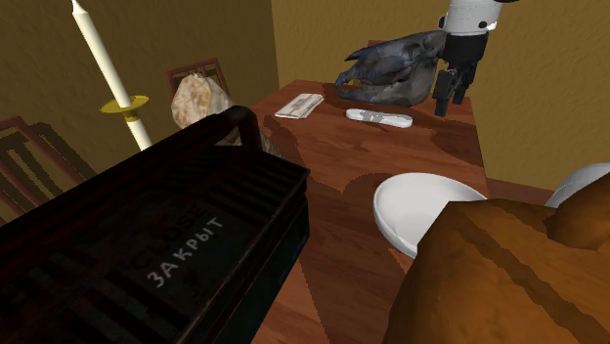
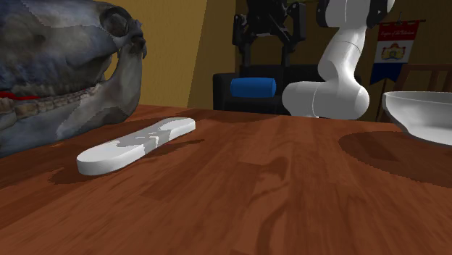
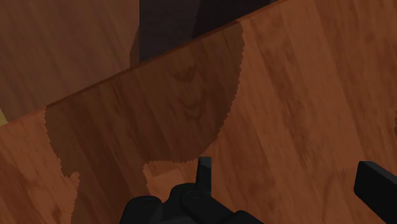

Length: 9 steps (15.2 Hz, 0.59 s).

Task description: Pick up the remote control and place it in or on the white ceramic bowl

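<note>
Clutter is seen well apart from the hand on the shoulder view's left: a white candle (image 1: 103,59) with a yellow collar, and below it a dark slatted crate (image 1: 166,244) marked with pale Cyrillic letters. A pale, rock-like lump (image 1: 198,98) is seen behind the crate. Nearer the hand, a folded white booklet (image 1: 299,106) lies on the brown wooden table (image 1: 337,254). A dark animal skull (image 1: 391,68) is set just beside the hand.

The remote control (image 1: 379,117), drawn white with grey markings, lies flat on the table in front of the skull, near the hand but not touched by it. The hand (image 1: 451,98) hangs above the far part of the table with its fingers pointed down and spread, and nothing is clasped between them. The white bowl (image 1: 420,210) sits at the table's near edge, well apart from both the hand and the remote control.

In the second exterior view, the skull (image 2: 65,72) is seen at the left, the remote control (image 2: 137,145) flat beside it, the white arm (image 2: 337,72) behind, and the bowl (image 2: 424,116) at the right.

In the wrist view, the hand (image 3: 285,165) is shown released, its fingers (image 3: 203,170) set apart over shadowed wood (image 3: 305,95) close to the table's edge.
</note>
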Motion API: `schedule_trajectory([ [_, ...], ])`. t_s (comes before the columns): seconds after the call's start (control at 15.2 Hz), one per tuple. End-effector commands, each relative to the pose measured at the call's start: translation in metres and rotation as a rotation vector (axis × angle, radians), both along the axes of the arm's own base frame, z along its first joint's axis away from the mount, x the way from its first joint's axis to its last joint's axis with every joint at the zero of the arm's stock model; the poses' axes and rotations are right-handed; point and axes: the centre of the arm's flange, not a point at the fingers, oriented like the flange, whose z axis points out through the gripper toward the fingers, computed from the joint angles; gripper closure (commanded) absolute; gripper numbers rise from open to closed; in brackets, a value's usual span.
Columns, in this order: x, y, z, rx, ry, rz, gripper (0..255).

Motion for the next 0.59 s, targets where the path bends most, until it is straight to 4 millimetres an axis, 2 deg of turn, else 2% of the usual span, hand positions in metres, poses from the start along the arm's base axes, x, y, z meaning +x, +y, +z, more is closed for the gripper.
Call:
schedule_trajectory([
  [0.0,0.0,0.0,0.0,0.0,0.0,0.0,0],
  [0.53,0.091,-0.033,-0.031,0.006,-0.022,0.159,0],
])
